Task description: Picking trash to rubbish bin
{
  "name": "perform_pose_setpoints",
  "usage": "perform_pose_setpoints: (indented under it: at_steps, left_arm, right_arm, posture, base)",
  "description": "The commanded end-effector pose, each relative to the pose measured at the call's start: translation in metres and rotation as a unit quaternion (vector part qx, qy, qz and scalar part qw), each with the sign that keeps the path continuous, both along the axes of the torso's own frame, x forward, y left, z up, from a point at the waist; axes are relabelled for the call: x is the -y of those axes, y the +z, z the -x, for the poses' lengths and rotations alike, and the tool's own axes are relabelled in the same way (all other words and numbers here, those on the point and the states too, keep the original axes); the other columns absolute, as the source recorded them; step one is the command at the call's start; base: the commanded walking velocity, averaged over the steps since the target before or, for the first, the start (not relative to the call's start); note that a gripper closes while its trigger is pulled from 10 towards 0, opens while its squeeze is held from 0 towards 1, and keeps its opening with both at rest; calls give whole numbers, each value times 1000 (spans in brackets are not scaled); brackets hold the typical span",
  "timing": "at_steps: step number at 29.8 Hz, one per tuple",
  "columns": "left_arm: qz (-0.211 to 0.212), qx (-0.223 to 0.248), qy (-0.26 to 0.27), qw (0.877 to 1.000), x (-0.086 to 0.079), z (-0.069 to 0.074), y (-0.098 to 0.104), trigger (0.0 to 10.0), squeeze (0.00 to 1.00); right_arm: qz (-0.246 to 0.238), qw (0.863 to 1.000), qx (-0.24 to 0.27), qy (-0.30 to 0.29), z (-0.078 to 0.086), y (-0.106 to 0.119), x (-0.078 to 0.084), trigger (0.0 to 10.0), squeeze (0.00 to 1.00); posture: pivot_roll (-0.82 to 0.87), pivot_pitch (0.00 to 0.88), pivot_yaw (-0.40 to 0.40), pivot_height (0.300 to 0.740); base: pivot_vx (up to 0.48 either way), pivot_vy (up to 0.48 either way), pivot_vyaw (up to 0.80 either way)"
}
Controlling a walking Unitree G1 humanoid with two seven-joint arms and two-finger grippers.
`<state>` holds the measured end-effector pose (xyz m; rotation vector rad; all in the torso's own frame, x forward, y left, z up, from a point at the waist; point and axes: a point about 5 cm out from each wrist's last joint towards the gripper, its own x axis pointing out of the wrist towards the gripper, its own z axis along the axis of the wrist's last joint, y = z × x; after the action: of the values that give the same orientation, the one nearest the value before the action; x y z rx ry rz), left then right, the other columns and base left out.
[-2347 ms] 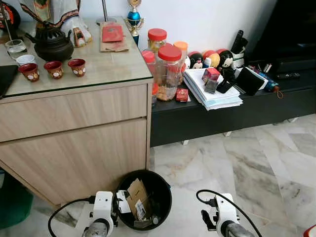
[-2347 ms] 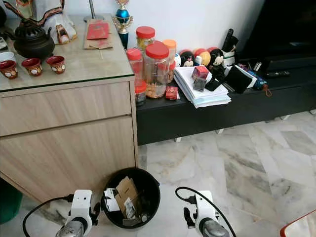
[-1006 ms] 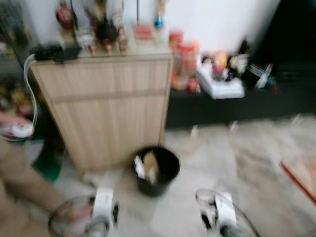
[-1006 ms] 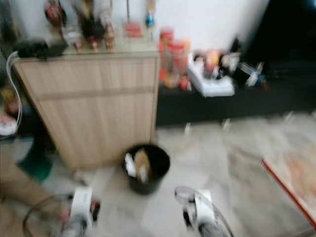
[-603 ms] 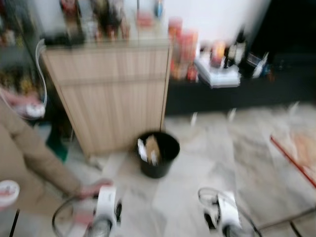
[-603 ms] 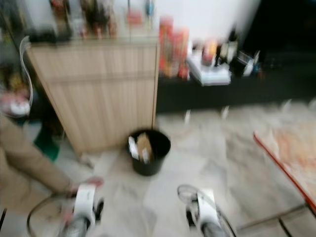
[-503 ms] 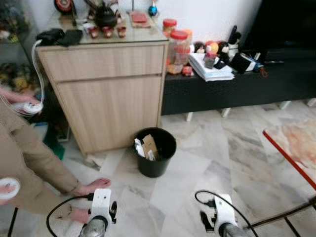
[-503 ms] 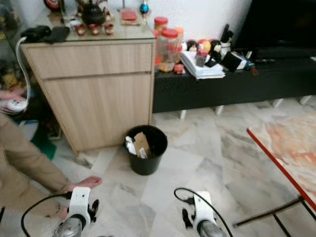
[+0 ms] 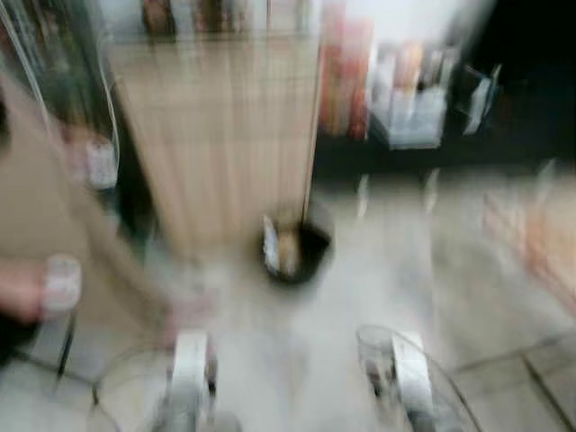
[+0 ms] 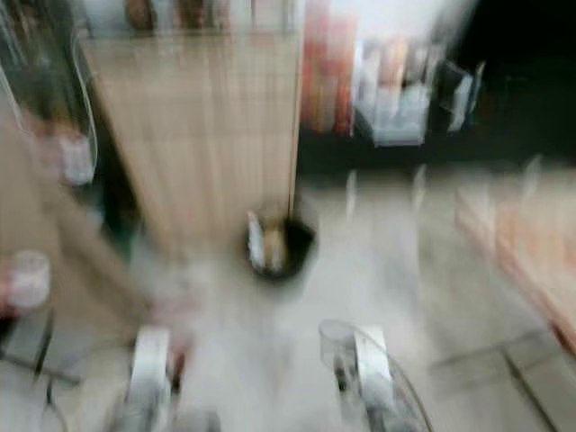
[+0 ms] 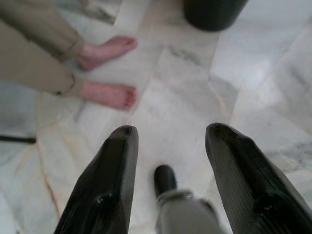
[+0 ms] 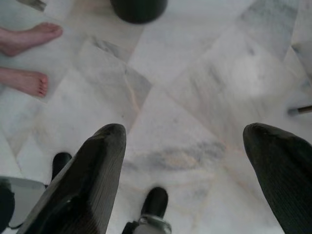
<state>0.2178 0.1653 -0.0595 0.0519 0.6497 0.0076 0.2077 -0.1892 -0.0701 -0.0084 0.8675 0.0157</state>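
Note:
The head views are blurred by motion. A black rubbish bin [image 9: 292, 252] with pale trash inside stands on the marble floor at the foot of the wooden cabinet [image 9: 216, 126]. Its dark base shows in the left wrist view [image 11: 212, 12] and in the right wrist view [image 12: 139, 7]. My left gripper [image 11: 170, 131] hangs open over bare floor, well short of the bin, nothing between its fingers. My right gripper [image 12: 185, 129] is open wide over the tiles, holding nothing. Both arms [image 9: 189, 369] hang low in front of me.
A person in beige [image 9: 45, 234] stands close on my left, bare feet on the tiles [image 11: 107, 48] near my left gripper. A low black bench [image 9: 423, 153] with clutter runs to the right of the cabinet. A red-edged surface [image 9: 531, 243] lies at the right.
The whole picture has shifted and gone blurred, so the camera is moving. The bin sits farther off than 2.3 s ago. The person now looms larger at the left.

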Motion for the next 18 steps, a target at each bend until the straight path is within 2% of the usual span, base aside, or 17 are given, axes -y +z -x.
perform_pose_setpoints:
  at_steps: [1,5,9,16,18]
  left_arm:
    - [-2,4,-2,1000,0,-5,3,10000,0]
    - [-2,4,-2,1000,0,-4,2,10000,0]
    - [-2,3,0,1000,0,-3,2,10000,0]
    - [-3,3,0,1000,-1,-3,2,10000,0]
    - [-2,3,0,1000,-1,-3,2,10000,0]
  right_arm:
    - [-1,1000,-1,-8,0,0,2,10000,0]
    - [0,1000,-2,-6,1,0,1,10000,0]
    - [1,1000,-7,-3,1,-1,1,10000,0]
    - [1,1000,-8,-4,2,-1,1,10000,0]
    - [2,1000,-9,-4,2,-1,1,10000,0]
  posture:
    - [19,50,-74,740]
    - [19,50,-74,740]
    - [24,48,-74,740]
    - [24,48,-74,740]
    - [24,50,-72,740]
  base:
    - [0,0,0]
    - [0,0,-253]
    - [0,0,-800]
    - [0,0,0]
    - [0,0,-800]
